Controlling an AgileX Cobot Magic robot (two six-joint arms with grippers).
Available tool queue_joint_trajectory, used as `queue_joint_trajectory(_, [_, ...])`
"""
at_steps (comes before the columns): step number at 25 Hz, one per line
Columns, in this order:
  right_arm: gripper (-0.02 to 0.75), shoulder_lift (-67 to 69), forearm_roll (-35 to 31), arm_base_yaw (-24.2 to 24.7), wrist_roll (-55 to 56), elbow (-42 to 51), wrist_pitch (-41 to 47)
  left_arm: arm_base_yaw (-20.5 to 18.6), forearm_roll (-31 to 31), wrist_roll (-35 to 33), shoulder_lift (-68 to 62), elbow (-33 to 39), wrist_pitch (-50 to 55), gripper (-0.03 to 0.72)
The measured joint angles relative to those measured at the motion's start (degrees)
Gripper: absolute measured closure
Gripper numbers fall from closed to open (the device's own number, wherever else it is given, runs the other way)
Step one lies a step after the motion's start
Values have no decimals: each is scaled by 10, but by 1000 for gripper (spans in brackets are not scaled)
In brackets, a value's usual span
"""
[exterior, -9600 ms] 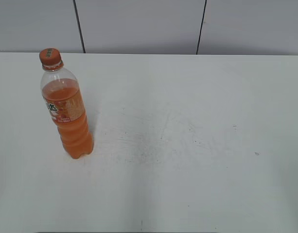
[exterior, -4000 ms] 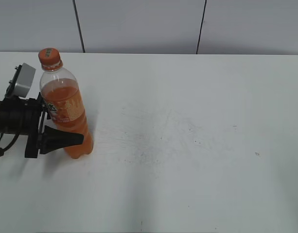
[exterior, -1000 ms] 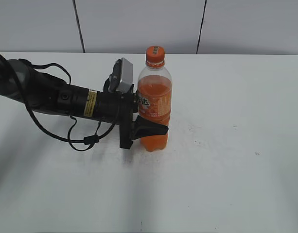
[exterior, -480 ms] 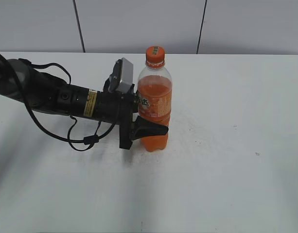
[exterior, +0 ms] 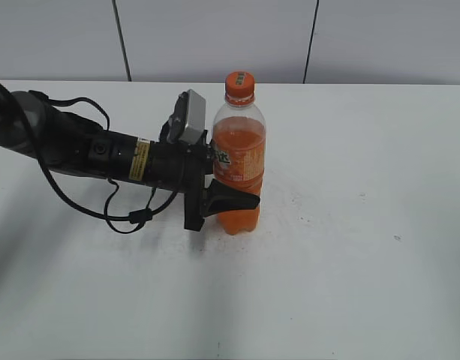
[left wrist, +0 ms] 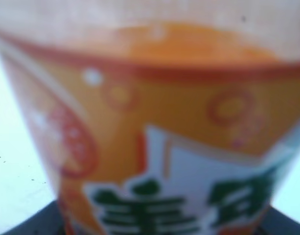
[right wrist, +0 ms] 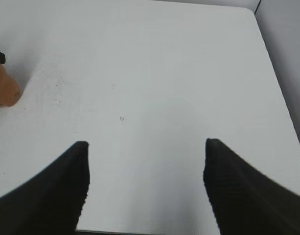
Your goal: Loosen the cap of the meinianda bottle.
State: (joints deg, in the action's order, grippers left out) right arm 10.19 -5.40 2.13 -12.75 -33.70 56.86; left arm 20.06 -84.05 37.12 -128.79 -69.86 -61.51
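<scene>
The meinianda bottle point(exterior: 238, 161) stands upright near the middle of the white table, with orange drink inside and its orange cap point(exterior: 239, 85) on top. My left gripper point(exterior: 234, 201) reaches in from the left and is shut on the bottle's lower body, just below the label. In the left wrist view the blurred label of the bottle point(left wrist: 154, 147) fills the frame, with dark fingers point(left wrist: 25, 226) at the bottom corners. My right gripper point(right wrist: 147, 146) is open and empty above bare table; the bottle's base point(right wrist: 3, 88) shows at that view's left edge. The cap is free of both grippers.
The left arm point(exterior: 79, 150) with its looping cables point(exterior: 128, 214) lies low across the left half of the table. The table's far edge meets a grey panelled wall point(exterior: 214, 37). The table's right edge point(right wrist: 282, 98) shows in the right wrist view.
The left gripper closed on the bottle at the far left and brought it to the table's middle. Over the last second the left gripper and the bottle have stayed still, while the right gripper is moving.
</scene>
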Motion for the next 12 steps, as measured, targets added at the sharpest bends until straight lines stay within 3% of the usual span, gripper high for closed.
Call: queue_joint_trajectory(12, [190, 306, -21, 0, -6, -169, -15, 0, -2, 0, -1, 0, -4, 294])
